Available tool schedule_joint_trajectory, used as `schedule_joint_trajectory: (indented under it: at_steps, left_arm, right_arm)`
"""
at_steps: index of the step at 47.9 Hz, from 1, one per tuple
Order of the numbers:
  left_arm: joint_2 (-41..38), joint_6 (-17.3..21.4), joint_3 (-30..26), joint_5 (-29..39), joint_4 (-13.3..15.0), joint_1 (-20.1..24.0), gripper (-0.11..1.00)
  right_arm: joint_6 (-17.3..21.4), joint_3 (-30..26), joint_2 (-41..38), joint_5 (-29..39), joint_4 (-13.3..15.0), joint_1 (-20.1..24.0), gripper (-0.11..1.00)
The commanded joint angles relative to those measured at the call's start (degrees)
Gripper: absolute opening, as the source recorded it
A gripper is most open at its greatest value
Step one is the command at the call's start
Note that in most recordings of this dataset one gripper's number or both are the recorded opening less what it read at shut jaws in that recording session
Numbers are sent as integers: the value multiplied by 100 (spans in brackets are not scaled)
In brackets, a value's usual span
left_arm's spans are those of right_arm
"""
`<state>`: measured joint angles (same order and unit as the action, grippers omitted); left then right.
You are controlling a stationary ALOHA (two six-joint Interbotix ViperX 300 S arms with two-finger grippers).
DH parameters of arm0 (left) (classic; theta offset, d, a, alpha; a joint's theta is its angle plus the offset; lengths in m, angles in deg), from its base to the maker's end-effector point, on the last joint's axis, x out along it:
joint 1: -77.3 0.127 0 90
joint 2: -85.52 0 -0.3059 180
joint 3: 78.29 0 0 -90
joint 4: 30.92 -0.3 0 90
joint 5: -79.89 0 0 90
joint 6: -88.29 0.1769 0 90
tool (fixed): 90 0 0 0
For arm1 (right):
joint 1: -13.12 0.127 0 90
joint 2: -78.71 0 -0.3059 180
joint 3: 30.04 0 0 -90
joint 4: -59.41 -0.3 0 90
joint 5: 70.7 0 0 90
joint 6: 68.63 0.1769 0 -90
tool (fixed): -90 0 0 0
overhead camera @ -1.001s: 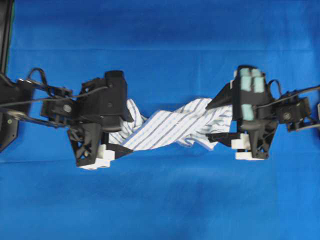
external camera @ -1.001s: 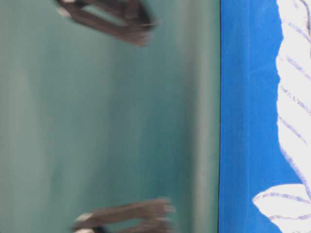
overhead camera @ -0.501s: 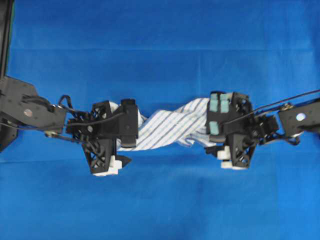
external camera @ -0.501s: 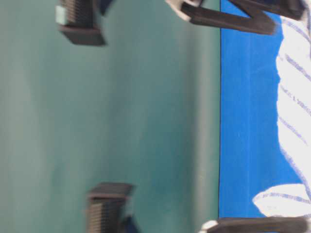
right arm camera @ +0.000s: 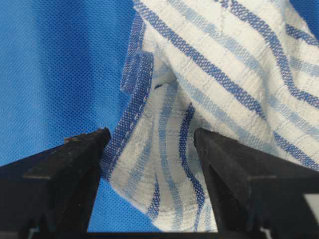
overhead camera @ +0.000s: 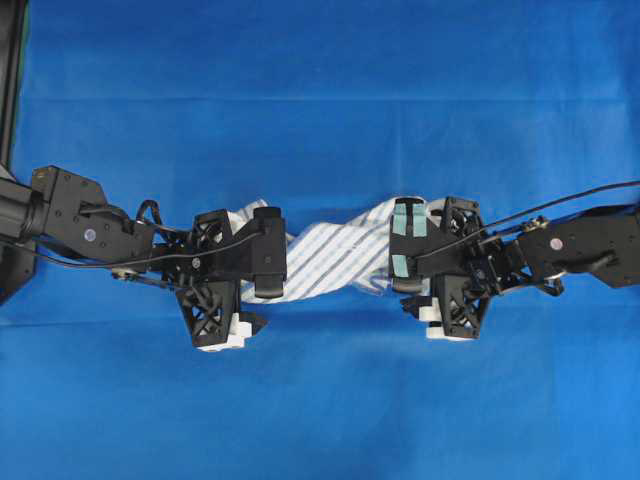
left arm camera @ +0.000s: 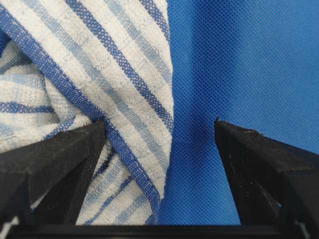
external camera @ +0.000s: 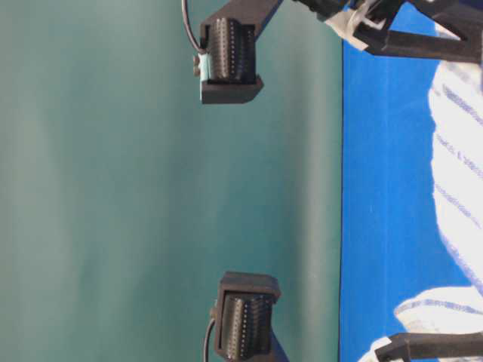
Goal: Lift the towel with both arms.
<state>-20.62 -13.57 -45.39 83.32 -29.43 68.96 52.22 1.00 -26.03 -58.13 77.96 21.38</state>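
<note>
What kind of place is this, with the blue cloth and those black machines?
Most likely a robot test bench in a lab. A table covered in plain blue cloth holds only a small striped towel, the left gripper and right gripper sit open at its ends, and a bare green wall stands behind.

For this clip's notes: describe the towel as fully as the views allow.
The towel is a small white woven cloth with thin blue and grey stripes and a blue stitched hem. It lies crumpled and twisted lengthwise on the blue table covering, not yet lifted. The left claw straddles one hemmed edge with its jaws open, and the right claw straddles a folded corner at the other end, also open. Whether the fingertips touch the cloth cannot be told.
</note>
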Motion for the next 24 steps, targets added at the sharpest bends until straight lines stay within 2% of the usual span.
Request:
schedule_joint_trajectory:
  at_steps: [1,5,8,11,16,18,20,24]
  left_arm:
    - [62,0,-18,18,18,62,89]
    - [62,9,-26,79,18,79,80]
    - [53,18,-18,149,18,97,67]
    - [62,35,-18,255,9,123,48]
    - [70,44,-18,404,9,149,18]
    - [79,44,-18,457,9,158,8]
    - [88,44,-26,510,9,176,3]
    - [149,53,-70,650,0,211,3]
  right_arm:
    - [0,-105,53,-44,26,-9,67]
    - [-9,-114,62,-35,53,-9,63]
    - [-44,-114,62,-35,79,-9,56]
    - [-62,-123,62,-35,88,-9,41]
    - [-79,-123,79,-35,88,-9,9]
    - [-79,-114,88,-44,97,-9,1]
    - [-79,-114,105,-35,97,-9,1]
    - [-79,-114,193,-44,88,-9,1]
